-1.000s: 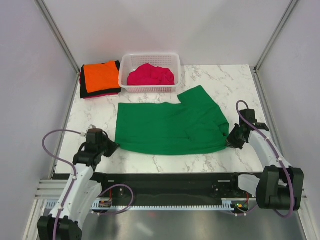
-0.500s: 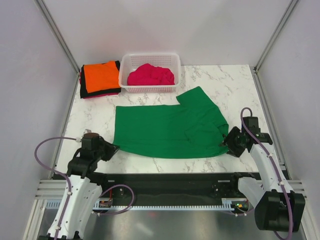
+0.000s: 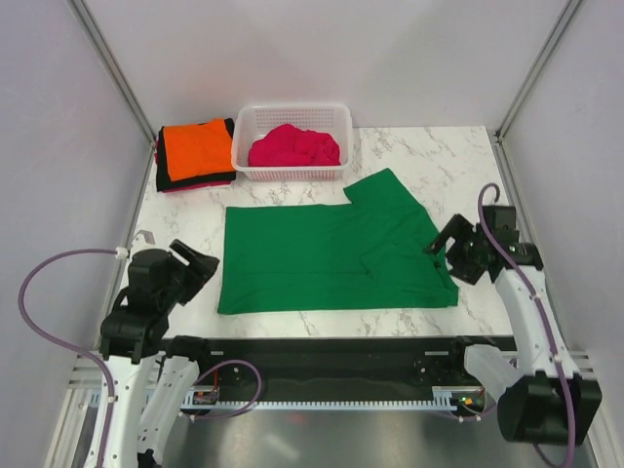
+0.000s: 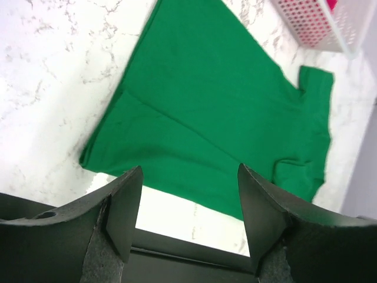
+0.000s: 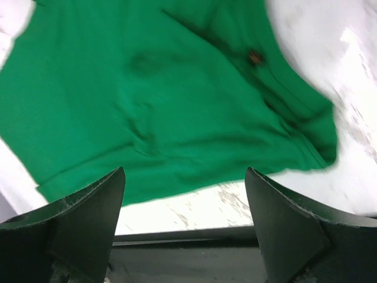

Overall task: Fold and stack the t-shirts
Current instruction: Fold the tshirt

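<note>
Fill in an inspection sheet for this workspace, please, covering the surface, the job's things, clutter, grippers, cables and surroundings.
Surface: white marbled table.
Job's things: green t-shirt spread flat mid-table, partly folded; orange t-shirt folded on top of dark shirts at the far left; magenta-pink t-shirt bunched in the basket.
Clutter: white lattice basket at the far edge; nothing else seen.
Grippers: left gripper open, empty, by the green shirt's left edge; right gripper open, empty, at its right edge.
Cables: purple cable looping beside the left arm; another on the right arm.
Surroundings: plain white walls, metal frame posts.
</note>
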Motion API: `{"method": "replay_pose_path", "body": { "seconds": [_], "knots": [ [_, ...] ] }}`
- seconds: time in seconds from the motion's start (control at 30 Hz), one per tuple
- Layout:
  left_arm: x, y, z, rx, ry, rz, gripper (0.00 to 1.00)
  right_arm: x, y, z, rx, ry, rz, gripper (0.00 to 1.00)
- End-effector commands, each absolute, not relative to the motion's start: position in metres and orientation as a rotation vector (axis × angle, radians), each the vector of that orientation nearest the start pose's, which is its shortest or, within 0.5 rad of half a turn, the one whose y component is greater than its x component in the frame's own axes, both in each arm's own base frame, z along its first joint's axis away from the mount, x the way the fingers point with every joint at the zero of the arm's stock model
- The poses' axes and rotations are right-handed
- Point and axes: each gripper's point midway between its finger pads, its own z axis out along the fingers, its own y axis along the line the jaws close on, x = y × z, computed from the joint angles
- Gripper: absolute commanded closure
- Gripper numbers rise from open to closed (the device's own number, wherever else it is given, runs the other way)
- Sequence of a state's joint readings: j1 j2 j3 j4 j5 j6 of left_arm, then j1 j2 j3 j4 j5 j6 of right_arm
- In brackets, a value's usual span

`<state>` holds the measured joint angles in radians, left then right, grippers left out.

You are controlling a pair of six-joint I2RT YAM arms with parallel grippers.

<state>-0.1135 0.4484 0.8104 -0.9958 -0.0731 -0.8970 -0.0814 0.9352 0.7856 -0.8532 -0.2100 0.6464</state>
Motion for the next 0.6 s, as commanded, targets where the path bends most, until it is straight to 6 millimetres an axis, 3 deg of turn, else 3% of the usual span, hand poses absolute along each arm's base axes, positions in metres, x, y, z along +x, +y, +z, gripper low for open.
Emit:
{"method": "replay_pose_path", "body": {
  "seconds": [0.0,0.03,0.07,0.1,0.13,0.17,0.2,0.23,0.27,0.3,0.33,0.37,0.4,0.43,0.47,0.53,0.57],
  "knots": [
    [0.190,-0.033,0.196,-0.679,2.133,-0.345,0.28,0.294,0.057,0.146,0.672,2.412,0.590,0.10],
    [0.193,-0.034,0.194,-0.636,2.148,-0.337,0.28,0.318,0.060,0.159,0.604,2.382,0.585,0.10],
    [0.196,-0.036,0.192,-0.612,2.158,-0.340,0.30,0.336,0.060,0.137,0.628,2.451,0.561,0.10],
    [0.198,-0.038,0.189,-0.593,2.165,-0.346,0.31,0.362,0.066,0.152,0.581,2.414,0.588,0.10],
    [0.202,-0.039,0.191,-0.569,2.165,-0.348,0.32,0.379,0.068,0.152,0.562,2.410,0.591,0.10],
    [0.204,-0.040,0.194,-0.559,2.156,-0.350,0.34,0.399,0.066,0.129,0.578,2.457,0.569,0.10],
    [0.205,-0.039,0.196,-0.555,2.152,-0.344,0.35,0.416,0.069,0.128,0.551,2.455,0.561,0.11],
    [0.207,-0.038,0.199,-0.544,2.137,-0.339,0.35,0.444,0.081,0.148,0.477,2.410,0.568,0.10],
    [0.208,-0.036,0.201,-0.545,2.125,-0.332,0.35,0.459,0.082,0.118,0.455,2.473,0.536,0.11],
    [0.209,-0.035,0.202,-0.545,2.116,-0.327,0.35,0.473,0.083,0.112,0.436,2.477,0.522,0.11],
    [0.210,-0.035,0.202,-0.531,2.107,-0.322,0.35,0.501,0.084,0.130,0.403,2.422,0.518,0.11],
    [0.213,-0.034,0.200,-0.525,2.089,-0.323,0.35,0.510,0.082,0.099,0.426,2.485,0.495,0.12],
    [0.214,-0.033,0.200,-0.526,2.082,-0.318,0.36,0.531,0.083,0.111,0.410,2.445,0.493,0.13],
    [0.214,-0.033,0.199,-0.523,2.080,-0.315,0.37,0.538,0.084,0.103,0.413,2.450,0.494,0.13],
    [0.214,-0.033,0.200,-0.522,2.081,-0.314,0.37,0.545,0.086,0.082,0.427,2.477,0.490,0.14],
    [0.214,-0.032,0.199,-0.529,2.083,-0.308,0.38,0.566,0.091,0.081,0.420,2.433,0.493,0.14],
    [0.214,-0.031,0.198,-0.532,2.083,-0.305,0.38,0.571,0.091,0.064,0.426,2.453,0.477,0.14]
  ]
}}
